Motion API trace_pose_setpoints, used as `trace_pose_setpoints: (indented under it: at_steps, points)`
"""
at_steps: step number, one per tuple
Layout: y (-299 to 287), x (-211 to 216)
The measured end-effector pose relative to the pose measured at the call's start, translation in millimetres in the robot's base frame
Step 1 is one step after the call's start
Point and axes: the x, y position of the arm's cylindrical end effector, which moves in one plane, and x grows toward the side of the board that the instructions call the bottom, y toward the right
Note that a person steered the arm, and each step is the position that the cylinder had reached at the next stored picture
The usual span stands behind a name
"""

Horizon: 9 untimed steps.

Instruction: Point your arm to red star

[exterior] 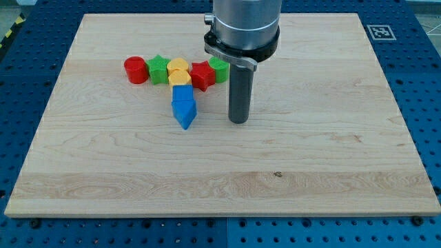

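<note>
One dark rod ends the arm, and my tip [238, 122] rests on the pale wooden desk [331, 158], below and to the view's right of the row of blocks. No fingers exist on this rig, so nothing is clenched, released or grasped; the rod merely stands upright on the bare wood, touching no block.

Nearest to my tip lies the red star-shaped block [202, 76], the task's own thing, up and to the view's left of the rod and near it but apart. It sits in the row between a green block [219, 69], partly hidden by the arm's grey housing on the view's right, and two yellow blocks [178, 71] stacked closely one behind the other on its left. Further to the view's left come a green star-shaped block [158, 69] and then a red cylindrical block [136, 70] at the row's end. Two blue blocks [183, 107] run downward from the yellow pair, pointing toward the view's bottom.

Judged from this layout, the approach step is in hand: my tip is close to the star but not yet at it. The next move calls for a short slide up and leftward, stopping just beside the star's lower edge, slowly enough not to nudge it into the yellow blocks or the green neighbour.
</note>
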Motion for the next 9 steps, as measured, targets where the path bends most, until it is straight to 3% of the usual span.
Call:
trace_pose_setpoints:
  at_steps: [3,9]
  points:
    - [-7,-40]
    - [-32,-45]
